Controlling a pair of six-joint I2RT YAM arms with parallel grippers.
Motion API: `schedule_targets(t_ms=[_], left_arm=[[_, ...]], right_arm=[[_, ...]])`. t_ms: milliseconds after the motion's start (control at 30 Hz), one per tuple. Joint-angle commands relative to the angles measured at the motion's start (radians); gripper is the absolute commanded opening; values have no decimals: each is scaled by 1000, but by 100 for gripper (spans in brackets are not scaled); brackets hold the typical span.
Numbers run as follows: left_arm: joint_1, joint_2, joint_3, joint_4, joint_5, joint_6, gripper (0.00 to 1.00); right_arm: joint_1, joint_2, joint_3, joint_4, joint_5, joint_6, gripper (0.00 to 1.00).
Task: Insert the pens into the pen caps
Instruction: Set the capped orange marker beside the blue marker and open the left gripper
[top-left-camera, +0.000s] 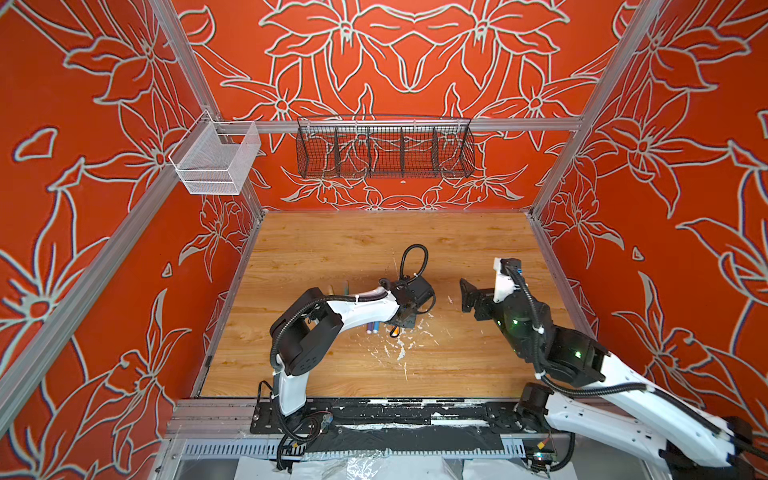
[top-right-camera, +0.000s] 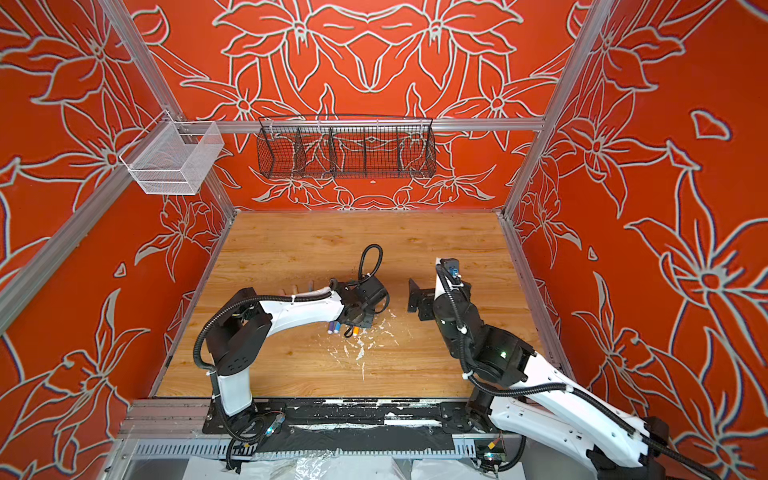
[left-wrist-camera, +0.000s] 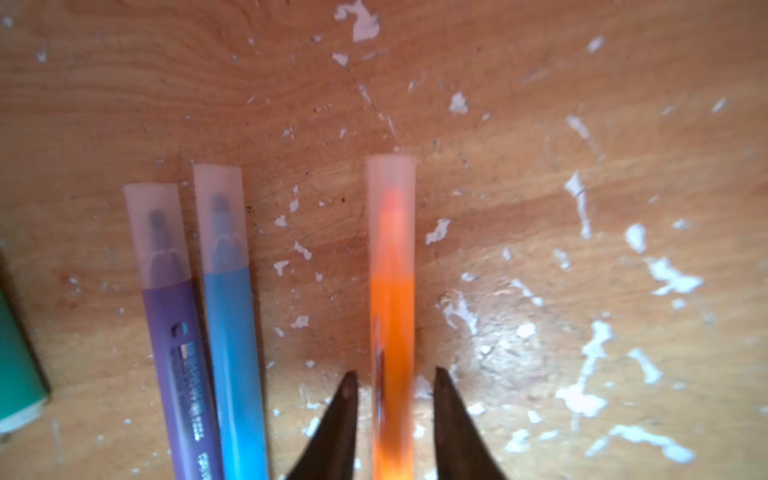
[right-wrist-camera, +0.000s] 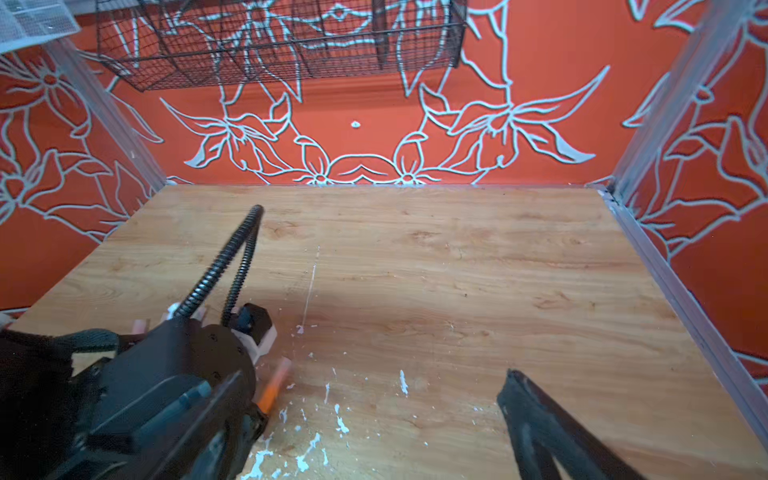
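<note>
Several capped pens lie on the tabletop (left-wrist-camera: 540, 83), among them a purple pen (left-wrist-camera: 174, 353) and a blue pen (left-wrist-camera: 232, 353) side by side, and the orange pen (left-wrist-camera: 392, 316) between the parted jaws of my left tool (left-wrist-camera: 395, 374), which clear it on both sides and grip nothing. Best to rise straight up, I judge, so neither jaw sets it rolling. My right tool (top-left-camera: 465, 294) hangs wide open, empty, well apart.

Scratched wooden bench (top-left-camera: 332, 257), white paint flecks (top-left-camera: 401, 353) mid-front. Left arm's black pincer (top-left-camera: 401, 325) low over thin orange felt-tip pen (top-left-camera: 395, 331); purple and blue pens (top-left-camera: 372, 328) just beside.
</note>
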Motion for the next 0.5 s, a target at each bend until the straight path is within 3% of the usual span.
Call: schedule_targets(t_ms=[0, 100, 167, 200, 300, 400, 467], left_arm=[[22, -89, 37, -47, 36, 36, 42], [60, -178, 41, -51, 89, 49, 58], [86, -248, 41, -68, 80, 54, 81], [97, -278, 41, -78, 57, 58, 87], [133, -408, 22, -85, -55, 75, 89], [190, -560, -77, 3, -265, 99, 99], [244, -660, -217, 210, -303, 263, 98]], right_arm=[[-8, 14, -21, 208, -49, -256, 98], [-26, 50, -69, 339, 46, -375, 98], [-69, 75, -115, 433, 95, -436, 98], [-96, 84, -138, 469, 97, -453, 98], [-199, 117, -215, 539, 55, -460, 98], [-280, 188, -274, 600, 24, -439, 98], [-312, 263, -325, 688, 39, -469, 98]])
